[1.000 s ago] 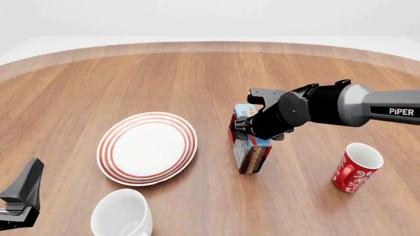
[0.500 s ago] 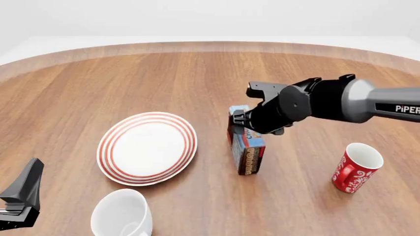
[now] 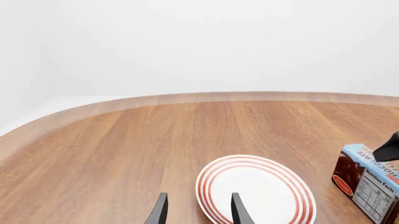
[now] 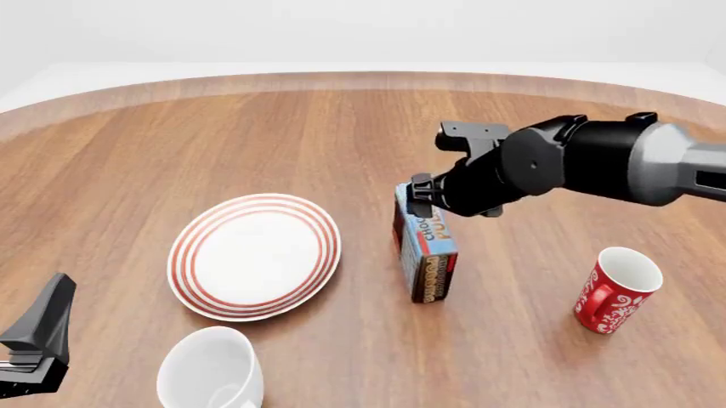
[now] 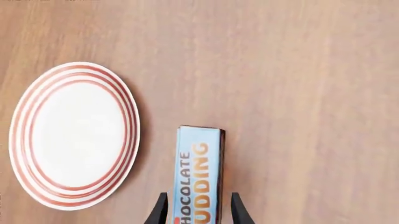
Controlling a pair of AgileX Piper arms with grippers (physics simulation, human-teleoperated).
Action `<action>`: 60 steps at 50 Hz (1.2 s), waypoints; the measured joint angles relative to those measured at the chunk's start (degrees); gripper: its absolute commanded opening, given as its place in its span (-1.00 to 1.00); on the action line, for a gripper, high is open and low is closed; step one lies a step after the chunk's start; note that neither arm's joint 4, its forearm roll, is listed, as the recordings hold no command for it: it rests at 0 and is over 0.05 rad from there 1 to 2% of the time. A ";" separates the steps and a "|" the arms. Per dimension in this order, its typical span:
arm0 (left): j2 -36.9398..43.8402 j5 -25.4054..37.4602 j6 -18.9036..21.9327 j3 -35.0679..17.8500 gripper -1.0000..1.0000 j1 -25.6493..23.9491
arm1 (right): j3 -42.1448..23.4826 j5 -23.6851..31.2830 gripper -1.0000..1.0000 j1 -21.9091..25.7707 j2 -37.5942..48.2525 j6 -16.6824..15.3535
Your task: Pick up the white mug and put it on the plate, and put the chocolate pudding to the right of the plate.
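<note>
Pudding placement is the step in hand: the chocolate pudding carton (image 4: pixel 426 251) stands on edge on the counter (image 4: pixel 340 136), directly beneath the right tool (image 4: pixel 422 197). In the right wrist view its light blue face (image 5: pixel 198 179) runs between the two fingertips (image 5: pixel 158 212), which straddle it with a sliver of gap on each side, so the tool looks released or barely touching rather than clenched; the front view hides the jaws behind the wrist. The carton sits just beside the plate (image 4: pixel 255 255), on the side away from the left arm, apart from its ringed rim.

To finish this step well, the right tool should rise straight up along the carton's tall axis, fingers spread evenly, since any sideways drag could tip so narrow a box toward the plate.

The left tool (image 3: pixel 198 212) hangs with its fingers parted and nothing between them, the plate just ahead of it.

Containers: the plate is bare. The white mug (image 4: pixel 212 370) sits near the left tool, its interior empty as far as shown. A red mug with white swirls (image 4: pixel 616 289) stands well off beyond the right tool, its contents not visible.
</note>
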 measured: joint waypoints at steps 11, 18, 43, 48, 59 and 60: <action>0.00 0.00 0.00 0.00 1.00 0.00 | 1.78 -0.42 1.00 0.37 -2.71 0.09; 0.00 0.00 0.00 0.00 1.00 0.00 | 3.30 -1.31 1.00 1.24 -4.42 1.20; 0.00 0.00 0.00 0.00 1.00 0.00 | 9.22 -4.05 1.00 3.26 -10.45 3.00; 0.00 0.00 0.00 0.00 1.00 0.00 | 10.38 -4.40 1.00 3.35 -11.64 2.87; 0.00 0.00 0.00 0.00 1.00 0.00 | 13.04 -4.67 1.00 3.02 -14.78 1.75; 0.00 0.00 0.00 0.00 1.00 0.00 | 13.31 -4.67 1.00 2.96 -15.09 1.60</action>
